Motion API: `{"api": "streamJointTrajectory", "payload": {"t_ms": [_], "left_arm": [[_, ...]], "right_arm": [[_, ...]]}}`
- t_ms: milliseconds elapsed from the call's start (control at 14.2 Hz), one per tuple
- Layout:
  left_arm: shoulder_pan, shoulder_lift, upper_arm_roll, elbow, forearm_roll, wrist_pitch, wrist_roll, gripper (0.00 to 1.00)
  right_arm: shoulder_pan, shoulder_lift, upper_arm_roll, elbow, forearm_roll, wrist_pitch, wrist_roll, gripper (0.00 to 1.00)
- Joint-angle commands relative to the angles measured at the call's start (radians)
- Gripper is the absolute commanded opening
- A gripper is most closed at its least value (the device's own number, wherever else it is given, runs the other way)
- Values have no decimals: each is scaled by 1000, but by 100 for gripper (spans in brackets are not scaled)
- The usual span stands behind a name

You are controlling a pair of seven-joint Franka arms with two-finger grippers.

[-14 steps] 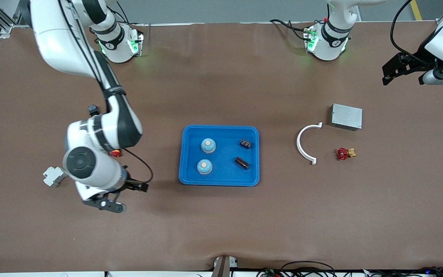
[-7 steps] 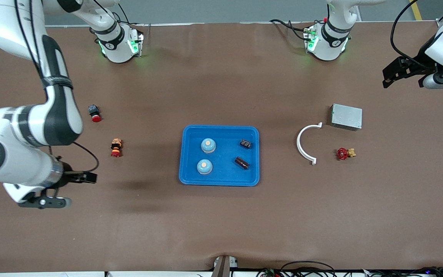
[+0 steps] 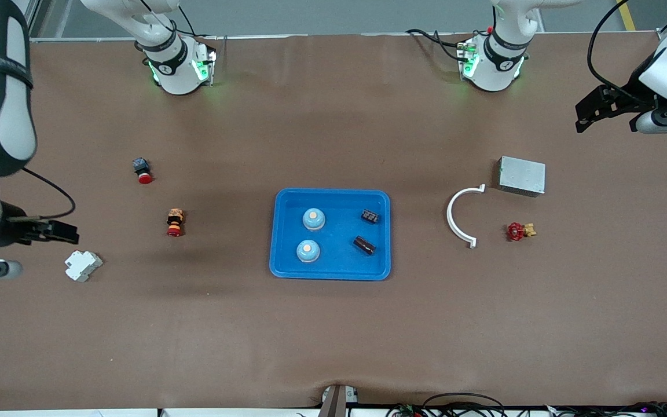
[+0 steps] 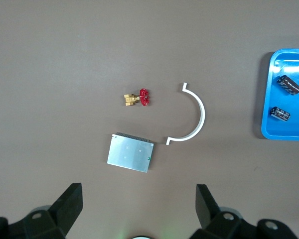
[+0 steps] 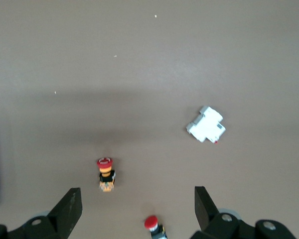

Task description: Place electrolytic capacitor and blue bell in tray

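My right arm has swung away from beside the tray point(image 3: 287, 231) toward its own end of the table, uncovering the white block point(image 3: 83, 265) and two red-capped buttons point(image 3: 175, 223); my left arm has not moved. Right pincer point(image 3: 58, 233): raised over the table edge near the white block, jaws spread wide, holding nothing. Left pincer point(image 3: 591, 110): waiting high over the left arm's end of the table, above the grey box point(image 3: 521, 175), likewise wide open and empty. The tray lies mid-table and already holds two blue bells point(image 3: 313, 218) and two capacitors point(image 3: 364, 244), bells toward the right arm's end, capacitors toward the left arm's. The white arc point(image 3: 462, 215) and red valve point(image 3: 519, 231) lie outside it, the arc between tray and box, the valve near the box. I judge the placing step finished and the retreat in hand; the next move calls for no grasp, only parking both arms clear.
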Motion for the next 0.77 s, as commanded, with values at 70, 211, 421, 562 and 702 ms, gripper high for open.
{"api": "streamJointTrajectory", "payload": {"t_ms": [70,211,421,562,702], "left_arm": [[2,-12,-9,-5,-12,-1,-7,100],[2,-12,-10,-5,-12,-11,-7,100],[-8,-8,-12,0,-8,-9,0,100],[-6,-8,-14,0,-8,-8,10,100],[-1,-9,-14,1,-10,-8,13,100]], "right_arm": [[-30,-151,17,-89,6,-42,-8,100],[-36,-188,17,-86,6,-81,-6,100],[-44,-237,17,-84,9,-124,4,100],[-47,-250,19,-76,9,-145,6,100],[-55,-251,19,-48,9,-186,6,100]]}}
